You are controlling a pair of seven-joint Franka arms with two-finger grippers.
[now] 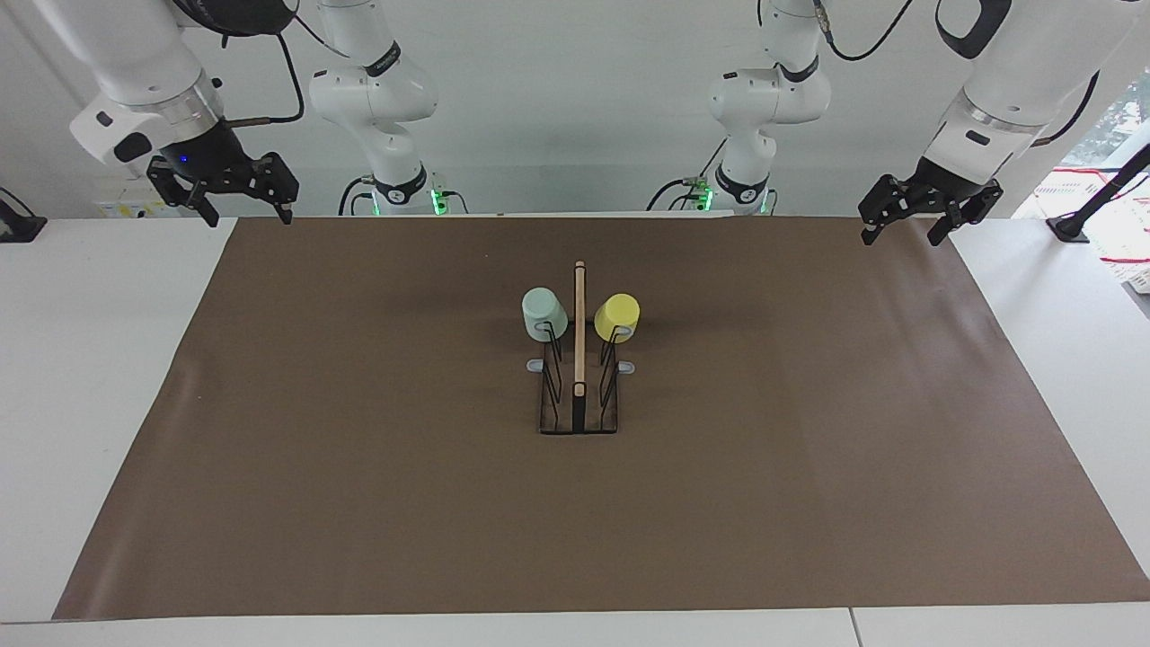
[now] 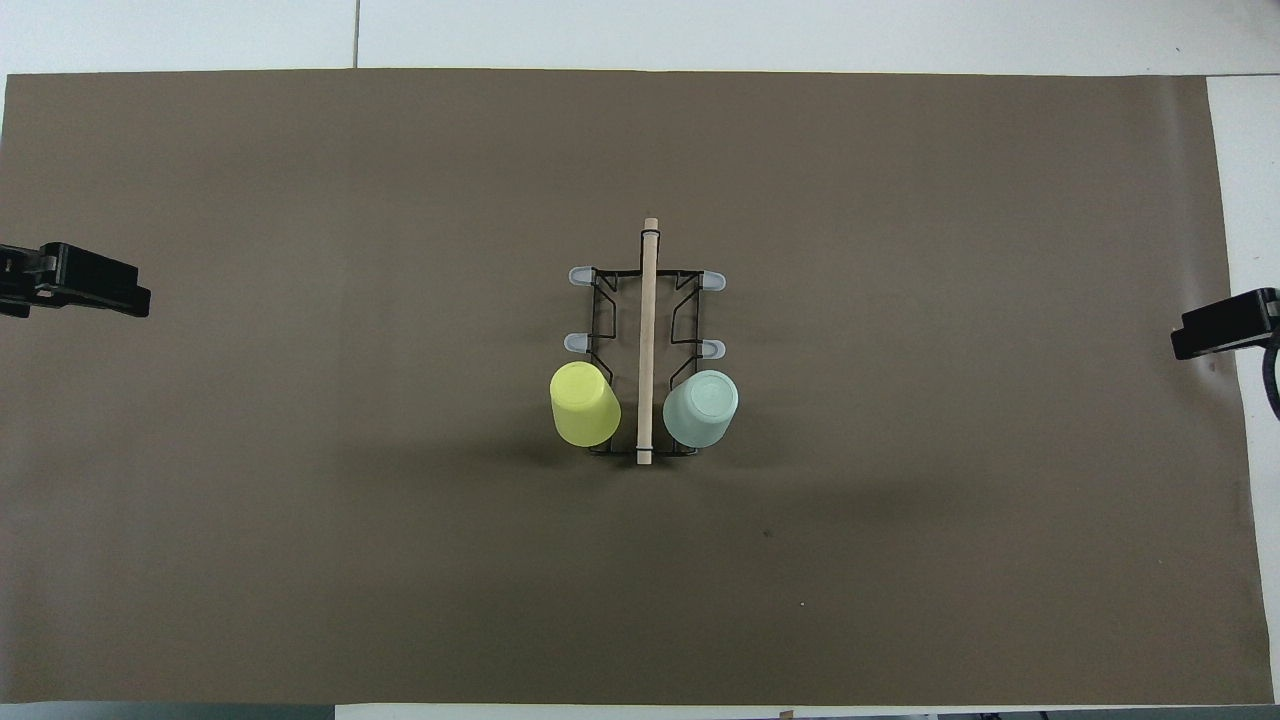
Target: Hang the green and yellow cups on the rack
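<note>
Rack (image 1: 579, 395) mid-mat (image 1: 359, 503), between both grippers, wooden bar running robot-to-far-edge. Green cup (image 1: 544, 314), yellow cup (image 1: 616, 316) hang mouth-down on robot-end prongs. Left gripper (image 1: 902, 226), right gripper (image 1: 244, 205) spread wide, empty (raised over mat side edges). White table (image 1: 90, 377).

2 prongs hidden inside cups, right pincer (image 2: 1215, 335) cut by overhead edge
</note>
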